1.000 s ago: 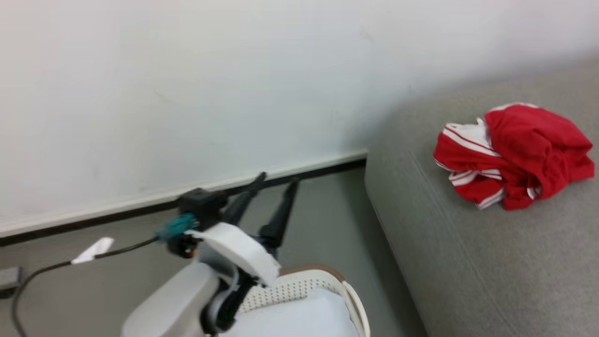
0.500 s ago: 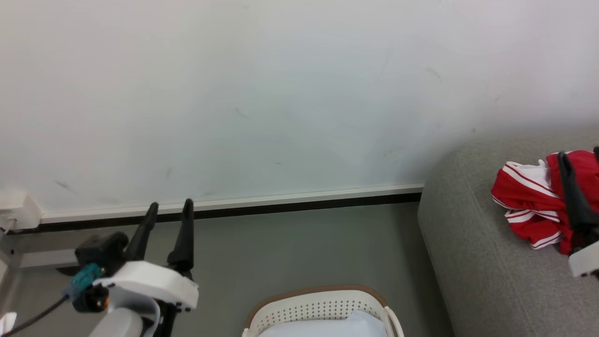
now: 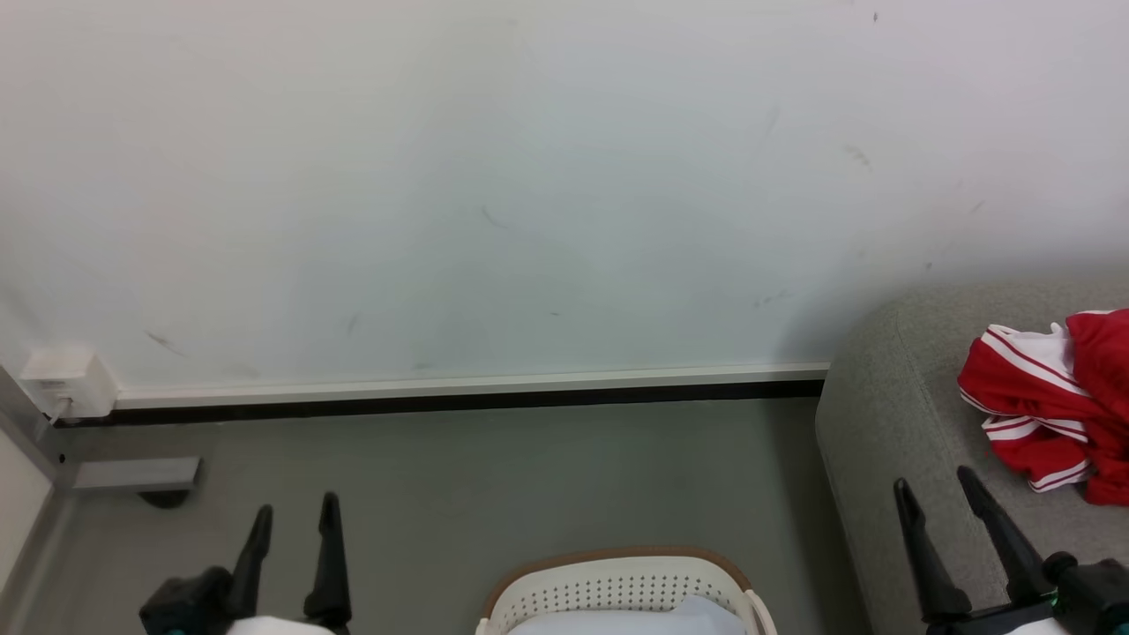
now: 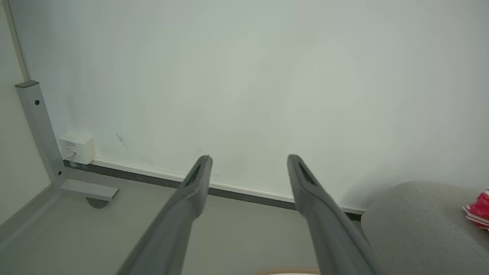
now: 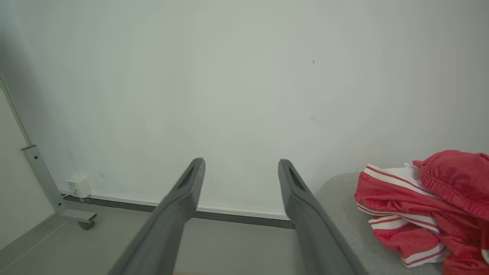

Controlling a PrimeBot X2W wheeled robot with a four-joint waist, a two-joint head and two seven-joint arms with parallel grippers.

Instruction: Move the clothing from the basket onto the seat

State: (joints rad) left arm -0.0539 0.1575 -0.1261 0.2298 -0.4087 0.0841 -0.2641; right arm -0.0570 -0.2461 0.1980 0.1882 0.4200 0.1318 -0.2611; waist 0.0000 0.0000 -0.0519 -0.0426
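The red clothing point(image 3: 1054, 406) with white striped panels lies crumpled on the grey seat point(image 3: 891, 423) at the right; the right wrist view has the clothing point(image 5: 424, 206) on the seat point(image 5: 340, 198), and the left wrist view catches its edge point(image 4: 479, 210) on the seat point(image 4: 416, 225). The basket point(image 3: 617, 586), white with a tan rim, stands at the bottom middle on the floor with a pale cloth point(image 3: 635, 617) in it. My left gripper point(image 3: 295, 516) is open at the lower left, as the left gripper point(image 4: 248, 160) shows between empty fingers. My right gripper point(image 3: 933, 483) is open over the seat's front, left of the clothing; the right gripper point(image 5: 240, 163) holds nothing.
A white wall point(image 3: 529, 176) with a dark skirting strip point(image 3: 441, 401) runs across behind. A small white box point(image 3: 66, 379) sits on the wall at the left beside a grey metal frame foot point(image 3: 132, 476). Grey floor point(image 3: 529, 485) lies between wall, basket and seat.
The camera has swung left and levelled, so the seat and clothing sit farther right. Both grippers now sit at the bottom of the view, the right one off the clothing.
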